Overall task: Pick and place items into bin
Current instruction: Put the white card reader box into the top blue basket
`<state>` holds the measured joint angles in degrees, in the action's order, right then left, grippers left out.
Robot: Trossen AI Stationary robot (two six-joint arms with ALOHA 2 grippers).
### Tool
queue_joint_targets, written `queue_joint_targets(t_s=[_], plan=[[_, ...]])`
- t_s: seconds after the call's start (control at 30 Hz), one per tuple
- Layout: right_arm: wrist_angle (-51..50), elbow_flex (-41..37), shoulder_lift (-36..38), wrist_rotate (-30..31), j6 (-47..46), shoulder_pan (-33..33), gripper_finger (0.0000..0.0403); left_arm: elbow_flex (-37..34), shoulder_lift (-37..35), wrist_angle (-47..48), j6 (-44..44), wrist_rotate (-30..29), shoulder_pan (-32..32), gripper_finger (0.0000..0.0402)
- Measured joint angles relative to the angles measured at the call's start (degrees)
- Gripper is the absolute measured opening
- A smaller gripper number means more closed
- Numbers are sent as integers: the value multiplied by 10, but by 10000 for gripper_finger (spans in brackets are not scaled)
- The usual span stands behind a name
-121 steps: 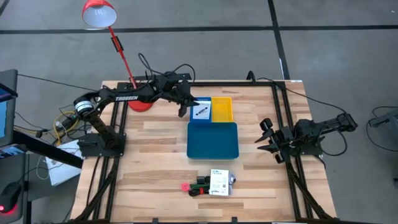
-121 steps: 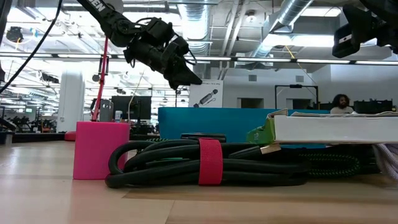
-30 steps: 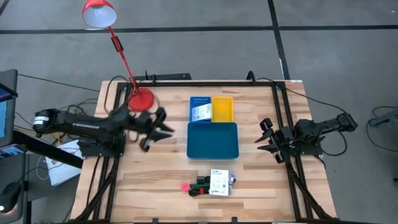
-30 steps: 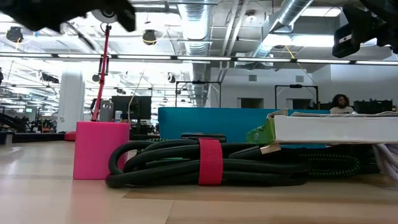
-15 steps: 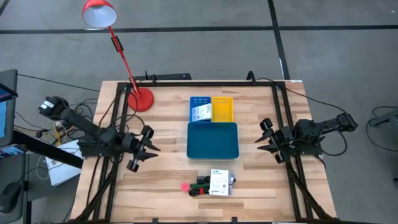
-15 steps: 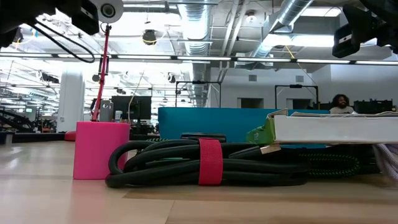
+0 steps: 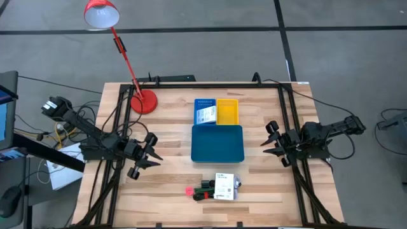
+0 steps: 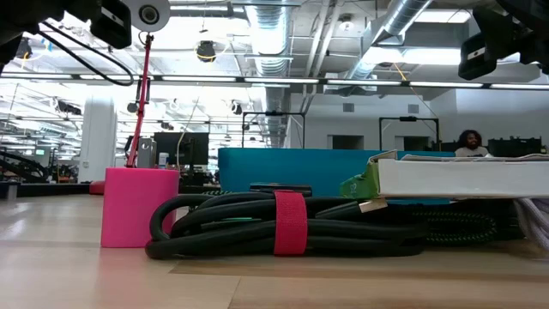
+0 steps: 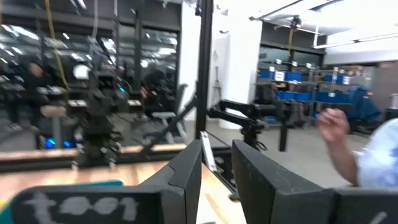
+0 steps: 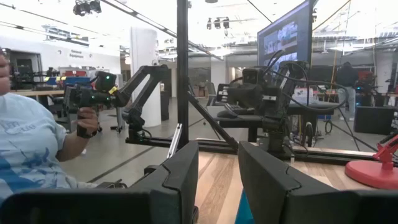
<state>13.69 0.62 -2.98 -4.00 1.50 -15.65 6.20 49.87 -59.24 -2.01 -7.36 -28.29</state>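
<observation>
Left hand (image 7: 149,159) hovers over the wooden bench's (image 7: 165,191) left side, fingers slightly apart, holding nothing. Right hand (image 7: 272,144) at right edge, likewise parted and empty. One flat white printed packet (image 7: 205,115) lies in small blue tray (image 7: 198,102); another white packet (image 7: 224,187) near front edge.

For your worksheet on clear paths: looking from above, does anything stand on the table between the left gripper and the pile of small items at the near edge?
Nothing visible does. Bare wood lies between the left gripper and the pile. The big blue tray sits off to the side of that line.
</observation>
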Motion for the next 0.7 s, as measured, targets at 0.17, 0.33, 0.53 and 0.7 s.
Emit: queue_joint_targets(t_s=[0.17,0.33,0.53,0.7], plan=[[0,0,0,0,0,0,108,0,0,33,-18,11,0,77],[0,0,0,0,0,0,108,0,0,45,-13,10,0,77],[0,0,0,1,0,0,108,0,0,49,48,8,0,77],[5,0,0,27,32,1,108,0,0,52,108,-22,0,77]])
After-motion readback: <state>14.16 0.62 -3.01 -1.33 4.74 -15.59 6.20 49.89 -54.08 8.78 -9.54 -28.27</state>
